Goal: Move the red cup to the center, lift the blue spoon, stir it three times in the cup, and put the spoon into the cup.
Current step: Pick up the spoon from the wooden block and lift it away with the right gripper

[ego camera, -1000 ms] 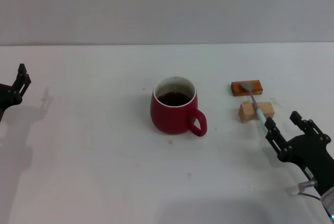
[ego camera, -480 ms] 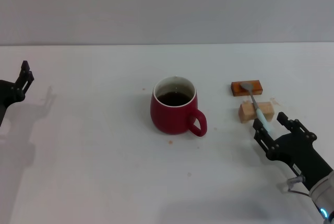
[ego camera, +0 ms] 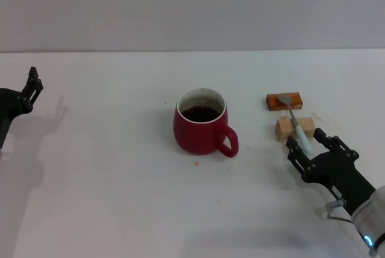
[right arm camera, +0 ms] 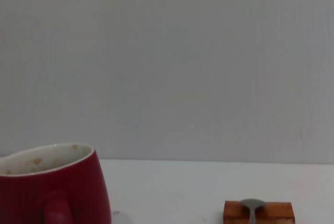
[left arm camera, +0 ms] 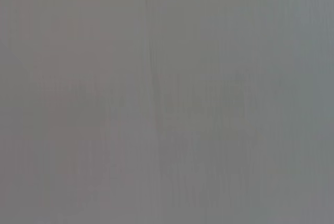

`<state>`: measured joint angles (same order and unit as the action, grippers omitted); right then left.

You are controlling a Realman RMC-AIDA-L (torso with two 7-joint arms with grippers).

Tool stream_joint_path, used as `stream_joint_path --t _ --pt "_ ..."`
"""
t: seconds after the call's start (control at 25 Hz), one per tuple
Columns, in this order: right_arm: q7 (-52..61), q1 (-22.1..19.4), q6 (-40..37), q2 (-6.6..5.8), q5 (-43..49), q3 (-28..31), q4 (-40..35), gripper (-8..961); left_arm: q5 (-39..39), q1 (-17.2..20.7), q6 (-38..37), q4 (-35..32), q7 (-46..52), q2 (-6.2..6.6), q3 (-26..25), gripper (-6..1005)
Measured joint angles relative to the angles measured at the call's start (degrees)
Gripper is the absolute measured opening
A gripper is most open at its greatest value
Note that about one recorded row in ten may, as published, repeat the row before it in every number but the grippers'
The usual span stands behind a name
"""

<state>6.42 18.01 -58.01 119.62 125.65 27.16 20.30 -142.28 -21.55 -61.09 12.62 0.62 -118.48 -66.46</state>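
Note:
The red cup (ego camera: 203, 130) stands mid-table with dark liquid inside and its handle toward the front right; the right wrist view catches its side (right arm camera: 52, 187). The blue spoon (ego camera: 296, 124) lies across two blocks, its grey bowl (right arm camera: 252, 204) on the far one and its pale handle pointing toward me. My right gripper (ego camera: 308, 145) is open at the handle's near end, one finger on either side of it. My left gripper (ego camera: 31, 86) hangs at the far left edge, away from everything.
An orange-brown block (ego camera: 284, 100) and a tan block (ego camera: 295, 127) prop the spoon, right of the cup. Small crumbs dot the white table (ego camera: 120, 180) near the cup. The left wrist view shows only plain grey.
My right gripper has moved forward and left, from beside the spoon's handle tip to straddling it. The left arm drifted slightly forward and right. Cup and spoon stayed put.

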Motion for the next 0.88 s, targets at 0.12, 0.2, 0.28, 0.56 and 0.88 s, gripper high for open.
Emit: stream_joint_path --t 0.12,0.2,0.28,0.56,0.88 --pt "0.00 0.19 0.43 0.00 -0.15 0.00 0.00 622 0.05 -0.17 0.11 -0.05 0.00 0.00 -0.05 853" --pt "0.00 0.19 0.47 0.00 -0.20 0.01 0.00 623 0.06 -0.19 0.17 -0.05 0.00 0.00 -0.07 853" --pt "0.00 0.24 0.51 -0.03 -0.22 0.04 0.00 623 0.07 -0.18 0.23 -0.06 0.00 0.00 -0.11 853" --pt "0.00 0.27 0.63 -0.09 -0.28 0.09 0.00 624 0.08 -0.17 0.27 -0.05 0.00 0.00 -0.16 853" --pt "0.00 0.27 0.63 -0.08 -0.30 0.09 0.11 559 0.08 -0.10 0.27 -0.05 0.00 0.00 -0.05 853"
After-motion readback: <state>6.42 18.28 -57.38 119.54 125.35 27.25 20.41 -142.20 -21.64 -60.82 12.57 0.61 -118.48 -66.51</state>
